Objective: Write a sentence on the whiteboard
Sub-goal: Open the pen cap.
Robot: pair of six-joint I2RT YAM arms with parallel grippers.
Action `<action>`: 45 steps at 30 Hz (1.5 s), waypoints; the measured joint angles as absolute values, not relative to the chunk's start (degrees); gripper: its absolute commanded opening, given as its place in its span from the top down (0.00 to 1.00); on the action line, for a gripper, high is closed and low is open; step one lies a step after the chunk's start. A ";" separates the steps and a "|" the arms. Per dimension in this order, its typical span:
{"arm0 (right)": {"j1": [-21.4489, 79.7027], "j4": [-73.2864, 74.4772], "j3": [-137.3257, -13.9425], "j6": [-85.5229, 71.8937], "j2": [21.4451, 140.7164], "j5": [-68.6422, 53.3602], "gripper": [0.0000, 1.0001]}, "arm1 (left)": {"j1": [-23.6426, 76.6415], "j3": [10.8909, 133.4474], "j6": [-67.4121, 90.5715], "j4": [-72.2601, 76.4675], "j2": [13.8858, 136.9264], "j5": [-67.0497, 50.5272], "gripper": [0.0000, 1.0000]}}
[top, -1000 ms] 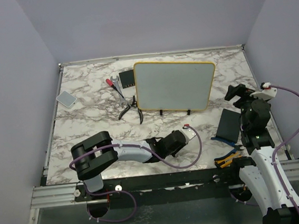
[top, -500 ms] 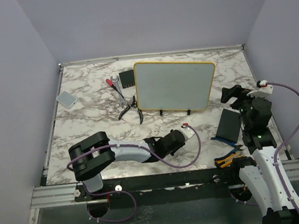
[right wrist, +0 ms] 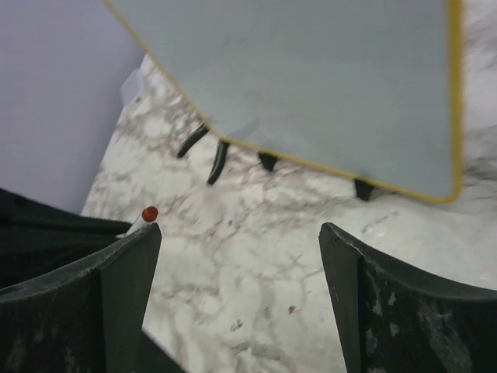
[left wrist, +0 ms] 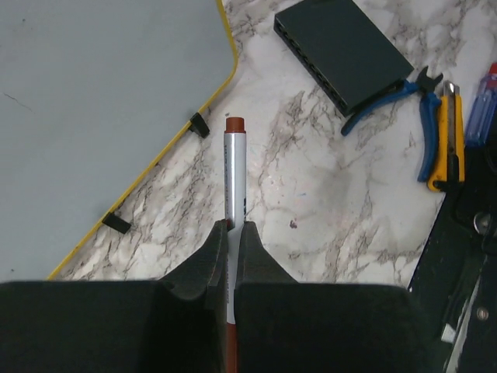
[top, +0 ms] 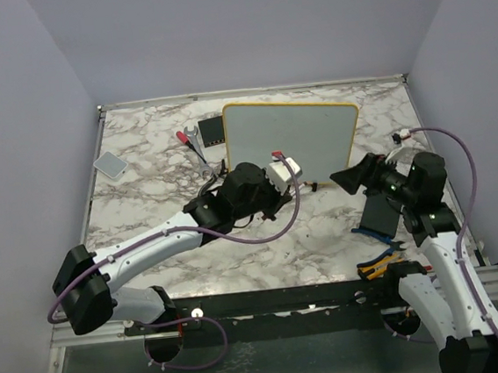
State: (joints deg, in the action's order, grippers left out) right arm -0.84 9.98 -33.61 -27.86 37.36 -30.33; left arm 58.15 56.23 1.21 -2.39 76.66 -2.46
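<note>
Your left fingers [left wrist: 220, 245] are clamped on a silver marker [left wrist: 234, 167]. Its red end is over the counter [left wrist: 311, 202], just off the whiteboard [top: 291, 143]'s yellow lower edge. Your right fingers [top: 354, 179] are spread wide and empty near the whiteboard's lower right corner, not touching.

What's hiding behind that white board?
Near the left edge of the whiteboard a small dark square peeks out, beside or partly behind it; I cannot tell which. Whatever lies directly behind the board is covered in every view.
</note>
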 measured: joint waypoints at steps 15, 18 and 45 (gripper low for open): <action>11.92 8.58 -33.61 -30.24 56.51 -63.18 0.40 | 56.36 53.47 -7.81 -12.29 70.59 -19.44 1.00; 15.11 6.59 -33.61 -31.59 57.84 -63.99 0.44 | 56.36 53.39 -7.84 -12.49 70.26 -20.47 1.00; 23.66 -2.48 -33.58 -35.94 62.37 -62.54 0.71 | 56.36 53.01 -7.77 -12.60 69.95 -23.79 1.00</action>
